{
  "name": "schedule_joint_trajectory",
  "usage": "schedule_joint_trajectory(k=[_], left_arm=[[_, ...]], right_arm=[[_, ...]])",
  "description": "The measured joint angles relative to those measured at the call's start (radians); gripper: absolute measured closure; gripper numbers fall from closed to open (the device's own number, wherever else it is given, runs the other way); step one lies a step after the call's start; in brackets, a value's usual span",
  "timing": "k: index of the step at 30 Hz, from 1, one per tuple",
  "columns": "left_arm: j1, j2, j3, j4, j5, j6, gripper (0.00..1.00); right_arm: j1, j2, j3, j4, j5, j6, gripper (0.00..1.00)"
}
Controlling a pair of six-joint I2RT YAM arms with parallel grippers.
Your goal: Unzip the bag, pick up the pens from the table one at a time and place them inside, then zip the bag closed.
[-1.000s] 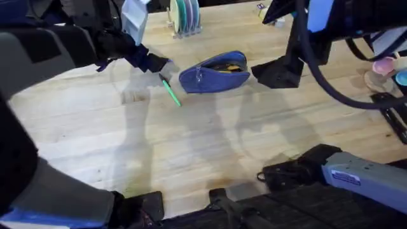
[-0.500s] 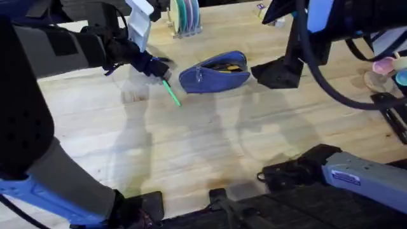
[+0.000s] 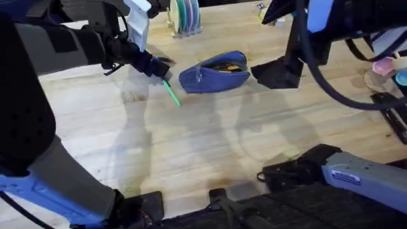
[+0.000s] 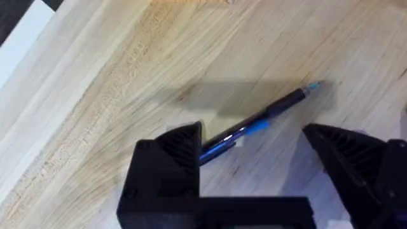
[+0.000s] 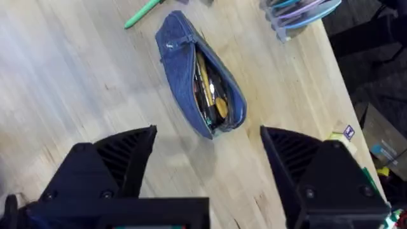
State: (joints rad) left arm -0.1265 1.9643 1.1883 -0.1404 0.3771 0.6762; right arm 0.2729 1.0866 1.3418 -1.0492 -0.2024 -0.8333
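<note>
Our left end effector is spread wide and low over the tabletop, with the dark blue pen lying between its fingers but not yet clamped; one finger hides the pen's near end. The green pen lies just beside that end effector, on the side toward the pouch. Further right, the blue-grey pouch rests on its side, its zipper already drawn open and a small pull hanging near one end. Yellowish, stick-like contents show through the mouth, though we cannot tell what they are. Our right end effector hovers well above the tabletop, to the right of the pouch, fingers wide apart and empty.

By our reckoning the unzipping is done, and both pens are left on the tabletop. What remains is grasping and loading each pen, then zipping shut.
</note>
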Motion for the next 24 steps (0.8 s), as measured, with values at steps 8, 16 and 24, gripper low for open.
schedule_joint_trajectory(k=[8,16,24], left_arm=[[0.000,0.000,0.004,-0.022,0.002,-0.004,0.007],[0.000,0.000,0.006,-0.036,0.006,-0.009,0.041],[-0.015,0.000,0.005,-0.073,0.053,-0.006,0.756]], right_arm=[[0.000,0.000,0.000,0.000,0.000,0.000,0.003],[0.000,0.000,0.000,-0.001,0.000,0.000,0.003],[0.000,0.000,0.000,-0.002,0.000,0.000,0.003]])
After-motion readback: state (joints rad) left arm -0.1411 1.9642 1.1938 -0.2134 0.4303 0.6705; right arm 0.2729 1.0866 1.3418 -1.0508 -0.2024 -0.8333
